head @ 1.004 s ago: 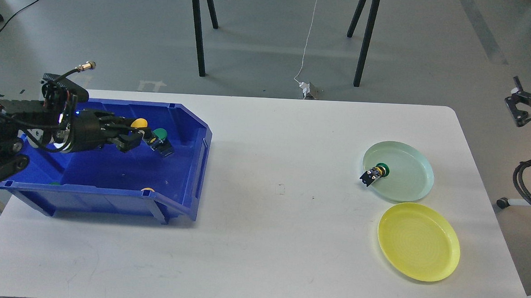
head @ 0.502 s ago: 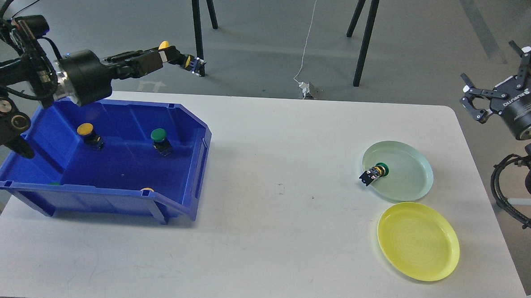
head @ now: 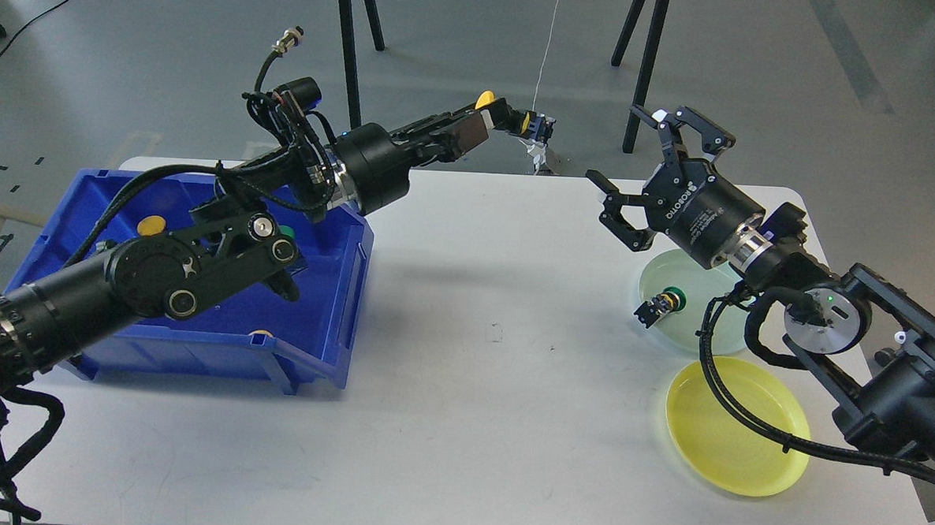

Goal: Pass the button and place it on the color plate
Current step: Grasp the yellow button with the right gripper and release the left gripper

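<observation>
The left arm hides much of the blue bin (head: 329, 351); inside it only one yellow button (head: 151, 225) shows clearly, plus a sliver of another at the front wall. The left gripper (head: 513, 121), beyond the bin's far corner above the white table (head: 468, 420), is closed on a yellow-capped button (head: 530, 124). The right gripper (head: 643, 169) hangs wide open — empty. Two round plates lie past it: the pale green plate (head: 728, 337), partly covered, holds a green button (head: 661, 302); the yellow plate (head: 743, 456) is bare.

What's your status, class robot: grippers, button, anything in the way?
Left gripper shut on yellow button. Right gripper open, facing it. Gap between them clear.
</observation>
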You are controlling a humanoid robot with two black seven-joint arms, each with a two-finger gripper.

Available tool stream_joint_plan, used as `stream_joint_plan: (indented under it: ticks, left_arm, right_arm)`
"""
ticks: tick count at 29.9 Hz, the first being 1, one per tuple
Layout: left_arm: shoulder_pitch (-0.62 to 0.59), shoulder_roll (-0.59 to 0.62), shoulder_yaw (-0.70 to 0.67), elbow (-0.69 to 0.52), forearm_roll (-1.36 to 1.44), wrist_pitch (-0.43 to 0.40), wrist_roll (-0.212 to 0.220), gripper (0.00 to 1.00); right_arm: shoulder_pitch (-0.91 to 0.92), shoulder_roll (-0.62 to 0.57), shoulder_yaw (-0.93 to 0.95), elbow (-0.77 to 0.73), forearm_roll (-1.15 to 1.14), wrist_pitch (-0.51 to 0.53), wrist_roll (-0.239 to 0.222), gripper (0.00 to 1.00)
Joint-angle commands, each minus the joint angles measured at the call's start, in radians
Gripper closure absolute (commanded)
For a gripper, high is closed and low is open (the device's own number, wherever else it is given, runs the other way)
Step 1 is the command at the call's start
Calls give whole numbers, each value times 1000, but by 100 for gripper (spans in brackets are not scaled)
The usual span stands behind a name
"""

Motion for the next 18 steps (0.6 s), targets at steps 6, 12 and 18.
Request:
stream_joint_plan:
  ticks: [6, 12, 18]
  left_arm:
    - [3, 3, 1, 3, 2, 0, 0, 73]
    - [0, 0, 1, 0, 2, 0, -2, 73]
    - [-3, -2, 1, -4, 2, -2, -3, 73]
  right_arm:
    - [18, 52, -1, 1, -1, 2, 0, 15]
    - [57, 72, -29, -11, -1, 1, -1, 19]
    - [66, 87, -49, -18, -1, 2, -12, 32]
